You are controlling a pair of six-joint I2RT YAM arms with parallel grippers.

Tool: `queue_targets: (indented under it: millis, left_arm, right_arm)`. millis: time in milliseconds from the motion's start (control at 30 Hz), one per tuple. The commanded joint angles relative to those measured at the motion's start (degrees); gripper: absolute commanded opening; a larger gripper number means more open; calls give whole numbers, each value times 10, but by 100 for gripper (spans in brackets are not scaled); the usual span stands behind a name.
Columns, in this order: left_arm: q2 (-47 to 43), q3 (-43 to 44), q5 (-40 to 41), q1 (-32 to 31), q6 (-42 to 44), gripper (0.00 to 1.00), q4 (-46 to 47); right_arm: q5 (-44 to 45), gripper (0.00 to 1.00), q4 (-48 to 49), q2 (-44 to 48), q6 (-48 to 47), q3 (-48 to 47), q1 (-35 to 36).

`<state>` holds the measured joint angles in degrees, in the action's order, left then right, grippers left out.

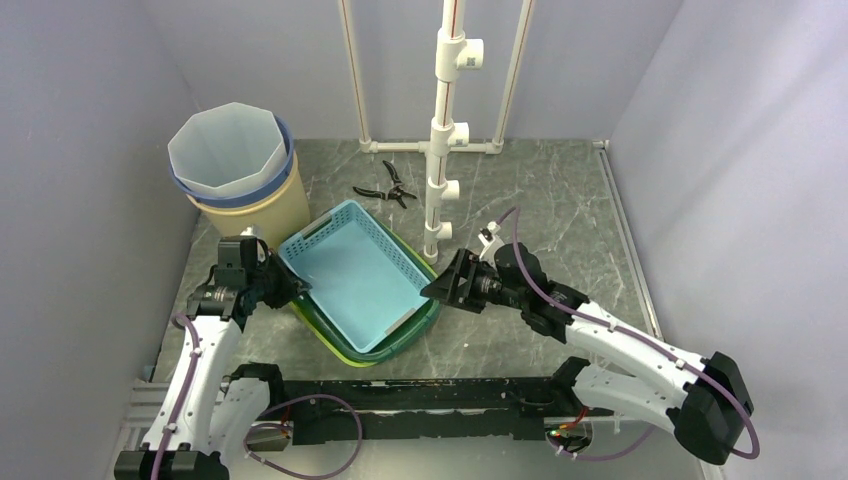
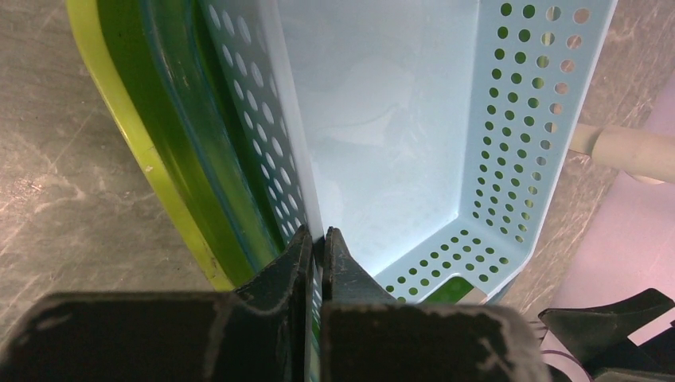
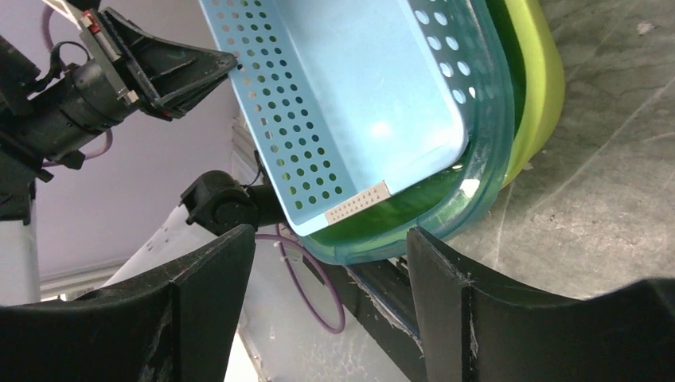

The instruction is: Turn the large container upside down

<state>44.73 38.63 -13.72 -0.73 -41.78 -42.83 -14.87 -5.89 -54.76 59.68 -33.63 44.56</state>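
Note:
A light blue perforated basket (image 1: 350, 275) sits nested in a teal tub (image 3: 485, 143), which sits in a yellow-green tub (image 1: 400, 340), at the table's centre-left. The basket looks tilted, with its left side raised. My left gripper (image 1: 290, 285) is shut on the basket's left wall; in the left wrist view the fingertips (image 2: 318, 236) pinch the thin wall of the basket (image 2: 382, 119). My right gripper (image 1: 432, 287) is open and empty just right of the tubs. In the right wrist view its gripper (image 3: 330, 239) frames the teal tub's corner without touching it.
A beige bucket with a white liner (image 1: 235, 165) stands at the back left. Black pliers (image 1: 388, 188) lie behind the tubs. A white PVC pipe stand (image 1: 445, 130) rises just behind my right gripper. Walls enclose the table on the left, back and right.

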Motion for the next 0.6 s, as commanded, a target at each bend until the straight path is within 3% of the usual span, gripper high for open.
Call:
queue_targets:
  millis: [0, 133, 267, 467, 567]
  left_arm:
    - [-8, 2, -18, -6, 2, 10, 10]
    - [-11, 1, -23, -5, -12, 37, 9]
    - [-25, 1, 7, -5, -27, 50, -3]
    - [-20, 3, 14, -6, -33, 53, -9]
    - [-8, 2, 4, -6, -30, 46, -8]
  right_arm:
    - [-7, 74, 53, 11, 21, 6, 5]
    - [8, 75, 42, 24, 23, 13, 5]
    - [12, 75, 29, 32, 21, 15, 5]
    - [23, 77, -1, 43, 5, 2, 5]
    - [29, 77, -10, 44, 1, -11, 5]
